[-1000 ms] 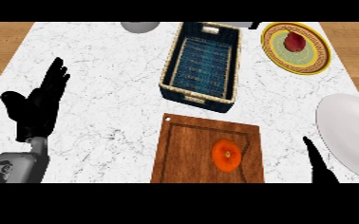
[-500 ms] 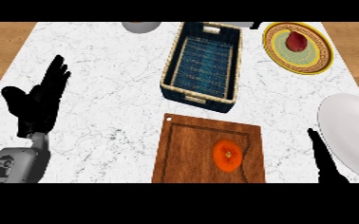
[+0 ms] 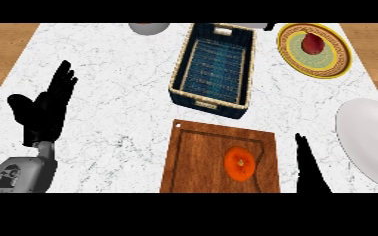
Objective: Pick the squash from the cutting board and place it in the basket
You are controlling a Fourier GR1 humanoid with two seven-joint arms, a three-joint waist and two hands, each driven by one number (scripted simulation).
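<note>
From my head view, the round orange squash (image 3: pixel 239 163), with a darker centre, lies on the brown wooden cutting board (image 3: pixel 199 150), right of its middle. Just beyond the board stands the dark blue woven basket (image 3: pixel 179 75) with its tan rim. The white marbled table (image 3: pixel 111 70) carries a yellow patterned plate (image 3: pixel 336 67) holding something red, and a plain white plate (image 3: pixel 358 135) at the right edge. My left hand (image 3: pixel 46 107) rests open, fingers straight. My right hand (image 3: pixel 306 170) shows straight fingers beside the board.
</note>
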